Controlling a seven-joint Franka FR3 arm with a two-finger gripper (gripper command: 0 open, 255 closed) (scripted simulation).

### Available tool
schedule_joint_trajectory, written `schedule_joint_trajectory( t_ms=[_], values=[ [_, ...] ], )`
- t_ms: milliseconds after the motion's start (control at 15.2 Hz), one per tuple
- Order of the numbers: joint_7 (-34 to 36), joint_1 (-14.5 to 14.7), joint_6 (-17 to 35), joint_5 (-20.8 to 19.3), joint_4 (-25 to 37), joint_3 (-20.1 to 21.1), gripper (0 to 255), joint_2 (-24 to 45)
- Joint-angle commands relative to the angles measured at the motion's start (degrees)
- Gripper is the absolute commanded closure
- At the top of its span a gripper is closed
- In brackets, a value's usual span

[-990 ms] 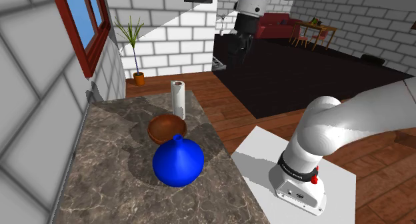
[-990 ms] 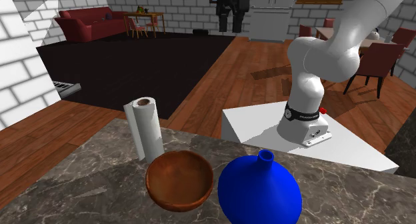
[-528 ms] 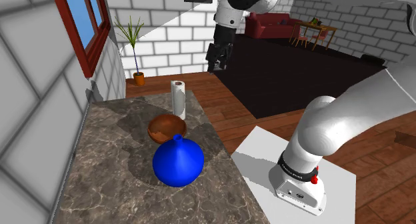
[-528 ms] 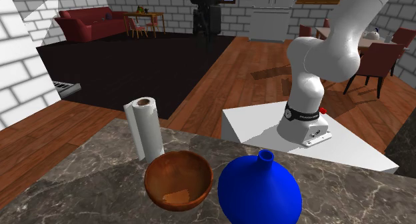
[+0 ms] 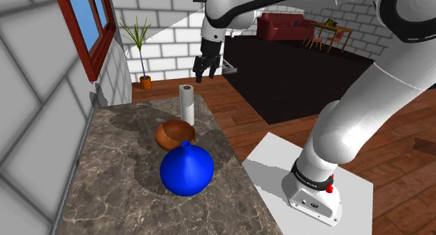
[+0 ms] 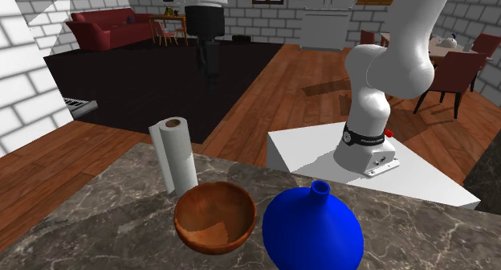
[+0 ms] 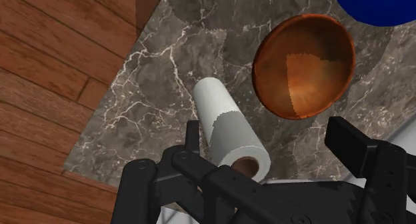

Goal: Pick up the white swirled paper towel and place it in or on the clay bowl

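A white paper towel roll (image 5: 186, 104) stands upright near the far edge of the marble counter (image 5: 119, 184); it also appears in the second exterior view (image 6: 177, 156) and below the hand (image 7: 227, 126). Just in front of it sits the brown clay bowl (image 5: 175, 135) (image 6: 215, 217) (image 7: 303, 65), with nothing in it. My gripper (image 5: 205, 73) (image 6: 210, 71) (image 7: 267, 139) hangs open well above the roll, a little toward the shoulder view's right, holding nothing. Its fingers point down.
A big blue round vase (image 5: 186, 168) (image 6: 313, 232) stands right in front of the bowl. The counter ends just beyond the roll, above wooden floor. A brick wall with a red-framed window (image 5: 87, 20) borders the counter's left. My white stand (image 5: 307, 177) is at the lower right.
The arm has swung toward the shoulder view's left and lower, bringing the gripper from over the dark rug to above the roll. Roll, bowl and vase have stayed put.
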Motion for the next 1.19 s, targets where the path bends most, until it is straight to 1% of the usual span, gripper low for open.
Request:
schedule_joint_trajectory(
  t_ms=[0, 264, 726, 1122],
  values=[
    [-0.3, 0.3, 1.9, 0.3, 2.6, 0.2, 0, 4.3],
    [-0.6, 0.8, 4.8, 0.7, 8.4, 0.6, 0, 12.8],
    [-0.9, 1.1, 9.9, 1.2, 5.7, 1.0, 0, 15.1],
    [-1.0, 1.1, 10.3, 1.3, 5.5, 1.0, 0, 15.4]
  ],
)
